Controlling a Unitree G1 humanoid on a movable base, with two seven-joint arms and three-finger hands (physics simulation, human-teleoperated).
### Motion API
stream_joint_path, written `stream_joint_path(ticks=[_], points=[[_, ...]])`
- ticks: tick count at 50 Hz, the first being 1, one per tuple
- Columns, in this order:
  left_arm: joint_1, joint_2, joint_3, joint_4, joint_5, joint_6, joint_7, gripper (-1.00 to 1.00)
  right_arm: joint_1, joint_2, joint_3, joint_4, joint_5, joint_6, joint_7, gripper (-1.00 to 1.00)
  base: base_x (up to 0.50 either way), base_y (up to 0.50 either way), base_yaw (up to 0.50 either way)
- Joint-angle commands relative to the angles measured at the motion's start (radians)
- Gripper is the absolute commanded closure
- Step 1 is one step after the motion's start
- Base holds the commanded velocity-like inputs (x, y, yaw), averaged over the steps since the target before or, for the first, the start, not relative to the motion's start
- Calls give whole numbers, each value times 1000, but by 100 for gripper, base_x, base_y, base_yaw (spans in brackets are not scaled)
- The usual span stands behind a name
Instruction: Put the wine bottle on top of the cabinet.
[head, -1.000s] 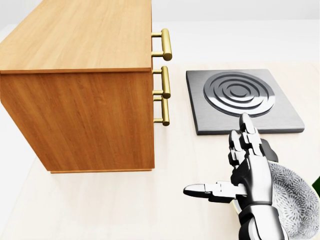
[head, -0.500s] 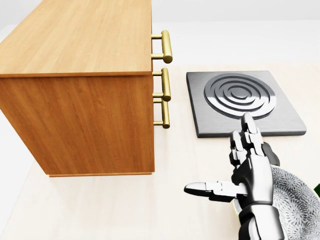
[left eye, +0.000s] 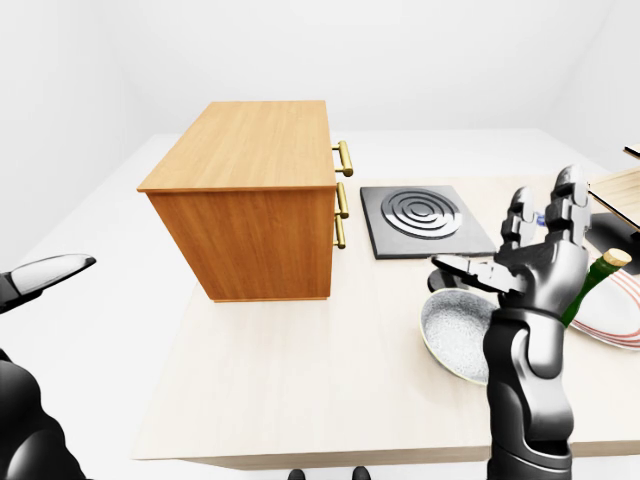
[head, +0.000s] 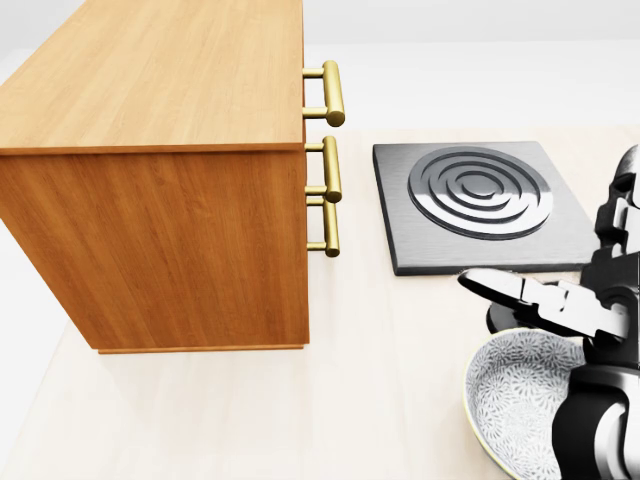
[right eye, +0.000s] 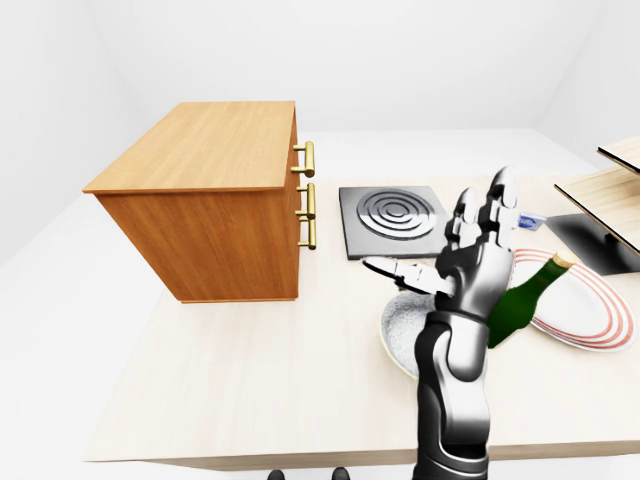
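the green glass wine bottle (right eye: 517, 305) leans tilted, its neck over the red-striped white plate (right eye: 590, 310), right of the patterned grey bowl (left eye: 455, 335) on the pale wooden surface (left eye: 300, 380). the silver right hand (right eye: 470, 255) is raised just left of the bottle, fingers spread, grasping nothing. the wooden cabinet with brass handles (left eye: 250, 200) stands far left, beside the dark square hotplate (head: 485, 200). the black left hand (left eye: 45, 275) shows only at the left edge, seemingly released.

Orange-brown wood cabinet (left eye: 250, 190) with brass handles (head: 330, 92); dark green wine bottle (right eye: 522, 300); grey ringed hotplate (head: 485, 198); red-striped white plate (right eye: 585, 310); pale tabletop (left eye: 300, 380).
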Motion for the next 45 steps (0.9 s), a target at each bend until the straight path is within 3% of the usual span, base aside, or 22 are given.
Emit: stream_joint_path(ticks=[1, 14, 27, 45], points=[[-2, -3, -7, 2, 10, 0, -3, -100, -51, -38, -98, -117, 75, 0, -131, -100, 0, 0, 0], [-3, -3, -6, 1, 12, 0, -4, -100, -55, -73, -164, -129, 148, 0, -247, -100, 0, 0, 0], [-3, -6, -9, 6, 20, 0, -7, -100, -39, -87, -188, -60, 175, 0, -272, -100, 0, 0, 0], [-2, -7, -10, 5, 21, 0, -6, -100, -14, -110, -285, -52, 220, 0, -283, -100, 0, 0, 0]])
